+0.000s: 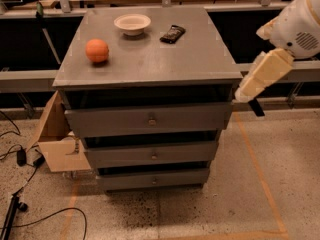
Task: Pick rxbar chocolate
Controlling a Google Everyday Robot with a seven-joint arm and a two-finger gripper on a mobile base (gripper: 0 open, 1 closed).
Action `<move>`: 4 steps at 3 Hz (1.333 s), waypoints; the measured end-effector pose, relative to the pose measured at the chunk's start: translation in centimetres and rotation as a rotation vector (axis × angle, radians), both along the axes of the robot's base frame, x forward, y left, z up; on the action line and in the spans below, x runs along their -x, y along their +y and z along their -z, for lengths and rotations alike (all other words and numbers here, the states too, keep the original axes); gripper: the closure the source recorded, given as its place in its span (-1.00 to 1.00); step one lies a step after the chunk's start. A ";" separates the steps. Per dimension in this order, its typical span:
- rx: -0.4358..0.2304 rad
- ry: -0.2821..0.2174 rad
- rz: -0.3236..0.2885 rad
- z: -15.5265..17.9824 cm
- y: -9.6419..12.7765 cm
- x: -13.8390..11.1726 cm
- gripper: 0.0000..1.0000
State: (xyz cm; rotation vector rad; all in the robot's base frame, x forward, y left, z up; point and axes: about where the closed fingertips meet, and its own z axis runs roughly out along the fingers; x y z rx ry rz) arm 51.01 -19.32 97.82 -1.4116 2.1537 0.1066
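The rxbar chocolate (172, 33) is a small flat bar in a black wrapper. It lies at the back of the grey cabinet top (165, 59), just right of a white bowl (132, 23). My arm (262, 74) reaches in from the right edge, with a cream link slanting down toward the cabinet's front right corner. The gripper (255, 107) is the cream piece at the arm's lower end, right of the cabinet and at about the height of its top. It is well away from the bar and holds nothing that I can see.
An orange (97, 50) sits on the left of the cabinet top. The cabinet has three drawers (150, 119), slightly pulled out. A cardboard box (57, 144) leans at its left, with cables (20, 159) on the floor. A rail (280, 71) runs behind.
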 end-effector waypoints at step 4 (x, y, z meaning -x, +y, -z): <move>-0.533 -0.258 0.276 -2.1 3.2 -19.7 -1.00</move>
